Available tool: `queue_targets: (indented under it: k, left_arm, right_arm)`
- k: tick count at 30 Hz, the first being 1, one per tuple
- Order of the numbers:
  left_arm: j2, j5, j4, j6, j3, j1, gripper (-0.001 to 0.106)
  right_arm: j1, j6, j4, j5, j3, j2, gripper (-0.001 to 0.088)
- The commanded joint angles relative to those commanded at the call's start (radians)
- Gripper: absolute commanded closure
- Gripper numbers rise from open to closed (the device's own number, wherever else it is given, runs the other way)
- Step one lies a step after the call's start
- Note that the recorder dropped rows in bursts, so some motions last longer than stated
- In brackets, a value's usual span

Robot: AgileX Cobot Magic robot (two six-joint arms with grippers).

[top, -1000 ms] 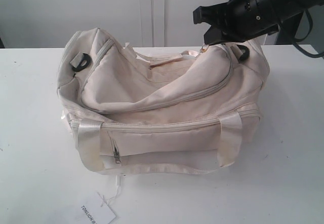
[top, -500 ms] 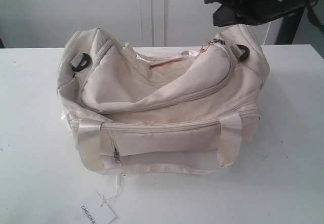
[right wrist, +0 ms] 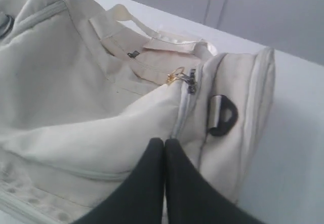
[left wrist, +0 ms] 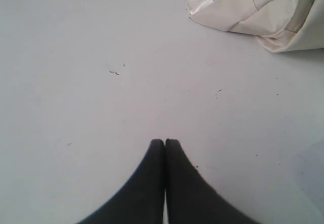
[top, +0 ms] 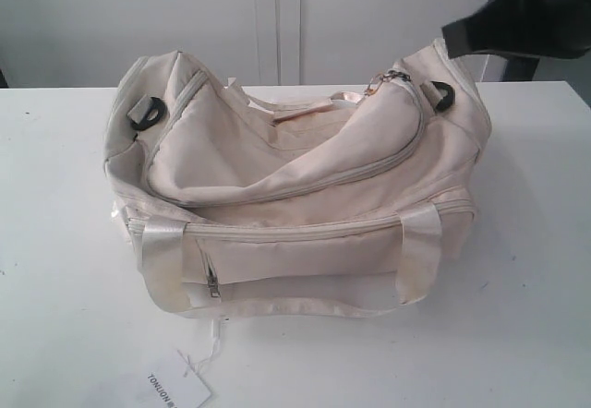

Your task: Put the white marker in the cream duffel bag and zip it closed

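Observation:
The cream duffel bag (top: 295,186) sits mid-table, its top flap sagging inward. Its gold ring zip pull (top: 377,83) rests at the right end of the curved zip, beside a black strap ring (top: 443,95). In the right wrist view the gold ring zip pull (right wrist: 175,75) lies just beyond my right gripper (right wrist: 164,142), which is shut and empty above the bag's end. In the exterior view only a blurred black part of the right arm (top: 526,16) shows at the top right. My left gripper (left wrist: 164,143) is shut over bare table, away from the duffel bag's corner (left wrist: 253,11). The white marker is out of view.
A white paper tag (top: 175,388) with black print lies on a string in front of the bag. The white table (top: 55,242) extends around the bag, with a pale wall behind it. A small side zip (top: 212,283) hangs on the bag's front pocket.
The right arm has pulled up and to the right, away from the zip pull, and now shows only as a blur at the frame's corner. The bag has not moved.

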Motion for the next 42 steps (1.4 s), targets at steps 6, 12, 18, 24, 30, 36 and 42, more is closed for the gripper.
queue_targets:
  k: [6, 12, 18, 24, 30, 36, 42]
  left_arm:
    - [0.0, 0.0, 0.0, 0.0, 0.0, 0.0, 0.105]
    - [0.0, 0.0, 0.0, 0.0, 0.0, 0.0, 0.105]
    - [0.0, 0.0, 0.0, 0.0, 0.0, 0.0, 0.105]
    - [0.0, 0.0, 0.0, 0.0, 0.0, 0.0, 0.105]
    - [0.0, 0.0, 0.0, 0.0, 0.0, 0.0, 0.105]
    - [0.0, 0.0, 0.0, 0.0, 0.0, 0.0, 0.105]
    - [0.0, 0.0, 0.0, 0.0, 0.0, 0.0, 0.105]
  right_arm:
    - [-0.109, 0.033, 0.0, -0.01, 0.045, -0.114, 0.0868]
    - [-0.227, 0.043, 0.0, -0.029, 0.115, -0.234, 0.0868]
    - [-0.307, 0.082, -0.002, -0.077, 0.226, -0.356, 0.0868]
    - [-0.343, 0.096, -0.002, -0.078, 0.318, -0.414, 0.0868]
    - [-0.343, 0.106, -0.002, -0.06, 0.329, -0.414, 0.0868]
    - [-0.343, 0.106, -0.002, -0.055, 0.329, -0.416, 0.0868]
    - [-0.343, 0.247, -0.091, -0.057, 0.329, -0.438, 0.0868]
